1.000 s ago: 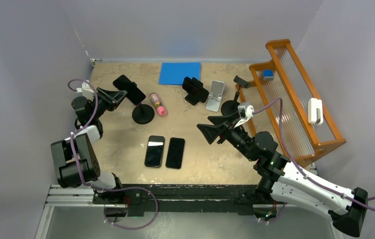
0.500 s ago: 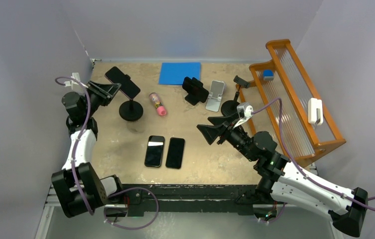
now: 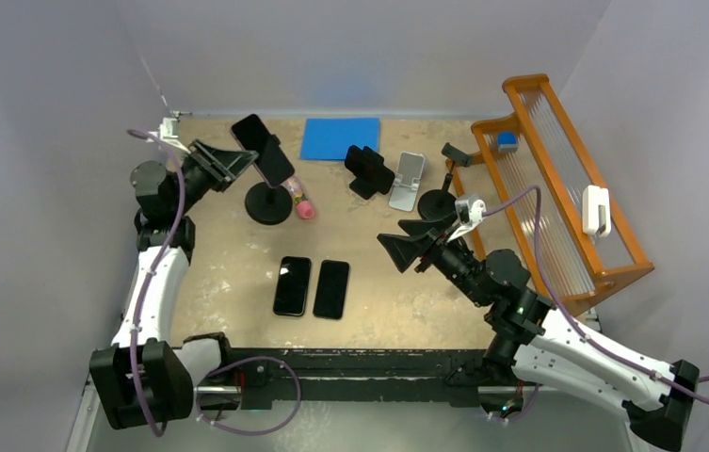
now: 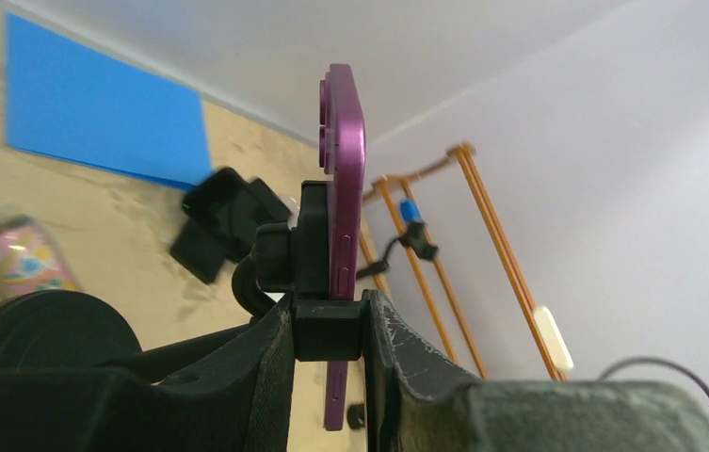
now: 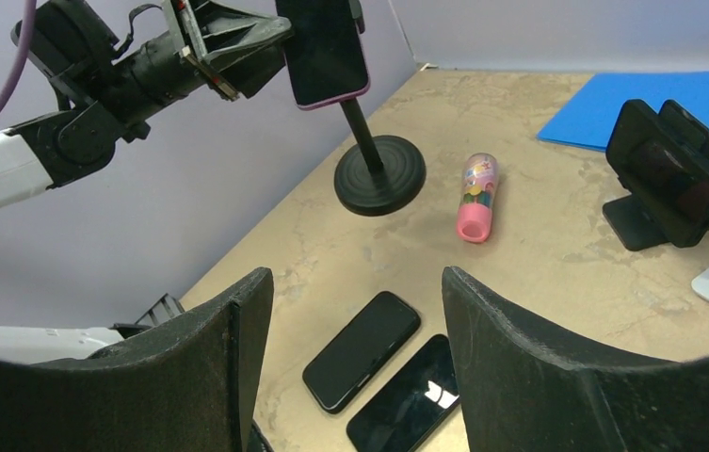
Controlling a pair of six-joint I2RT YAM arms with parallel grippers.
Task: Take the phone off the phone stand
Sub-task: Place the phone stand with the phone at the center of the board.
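Clock read from the top view, table (image 3: 237, 254) centre as hub.

6–7 o'clock, nearest the arm bases: two dark phones (image 3: 312, 287) lying flat, side by side, screens up.

4 o'clock: right gripper (image 3: 405, 248) hovering above the tabletop, fingers spread wide with nothing between them, aimed toward 10 o'clock.

10–11 o'clock: phone stand (image 3: 268, 202), round black base and thin post. Cannot tell whether the base rests on the table or sits just off it. Pink tube (image 3: 299, 198) lies just beside the base, on its 3 o'clock side.

Phone (image 3: 264, 151) is in the cradle atop the post; purple case, dark screen. Long axis slanted: upper end toward 11 o'clock, lower end toward 5 o'clock. Screen faces the near-right, toward the right arm. Left wrist view shows it edge-on, long axis near vertical.

Left gripper (image 3: 237, 166) reaches in from 9 o'clock, fingers (image 4: 407, 363) clamped across the phone's lower part and the black cradle block.

12 o'clock, far edge: blue mat (image 3: 341, 137).

1 o'clock: second stand (image 3: 369, 170) carrying a black phone.

2–3 o'clock: orange rack (image 3: 557, 188) along the right edge.
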